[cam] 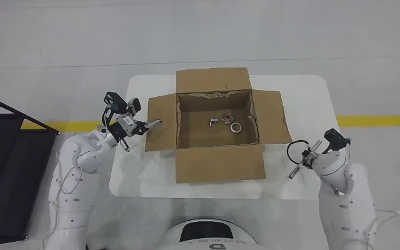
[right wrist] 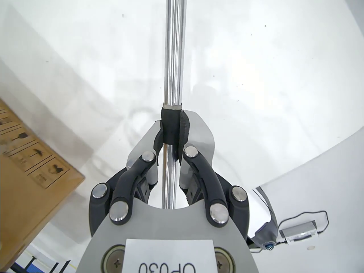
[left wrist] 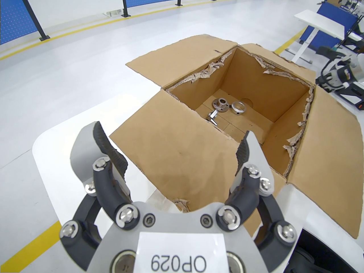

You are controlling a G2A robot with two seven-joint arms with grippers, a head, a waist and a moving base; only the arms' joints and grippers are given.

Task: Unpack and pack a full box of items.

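An open cardboard box (cam: 215, 164) stands mid-table with all flaps folded out. On its floor lie a flanged metal hub (left wrist: 220, 104), a metal ring (left wrist: 237, 107) and a small metal fitting (left wrist: 212, 116); from above they are the hub (cam: 227, 117), the ring (cam: 236, 127) and the fitting (cam: 214, 121). My left gripper (left wrist: 173, 137) hangs open over the box's left flap (cam: 160, 122), nothing between its fingers. My right gripper (right wrist: 172, 127) is shut on a polished steel rod (right wrist: 174, 46), held above the white table to the right of the box; the rod (cam: 297, 167) shows there from above.
The white table (cam: 144, 175) has bare strips on both sides of the box. A corner of the box flap (right wrist: 28, 188) lies near my right gripper. A dark rack (cam: 15, 175) stands on the floor to the left. A yellow floor line (cam: 369, 120) runs behind.
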